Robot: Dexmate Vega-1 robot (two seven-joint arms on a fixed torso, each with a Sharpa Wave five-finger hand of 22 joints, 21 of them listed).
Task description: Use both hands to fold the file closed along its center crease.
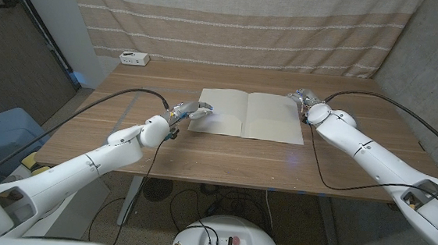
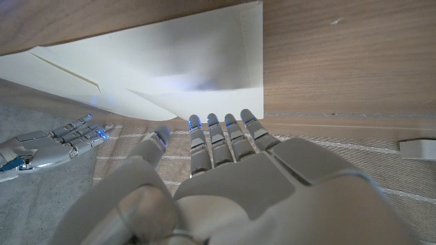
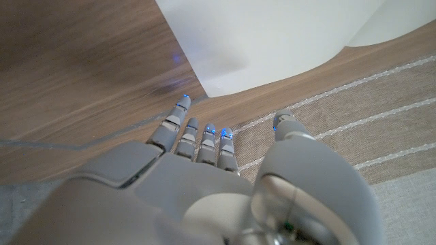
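Both robot hands flank cream file [image 1: 247, 114], lying open, crease centered.

Both arms wear smooth white rounded shells with black cables looping alongside, ending in a pale grey left hand [image 1: 191, 112] and right hand [image 1: 301, 98] whose segmented fingers [image 2: 216, 136] carry small blue lights at the tips.

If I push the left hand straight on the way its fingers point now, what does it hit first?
Most likely the file's open face: the left hand's fingertips are raised and pointing slightly down, though their exact height above the table is unclear.
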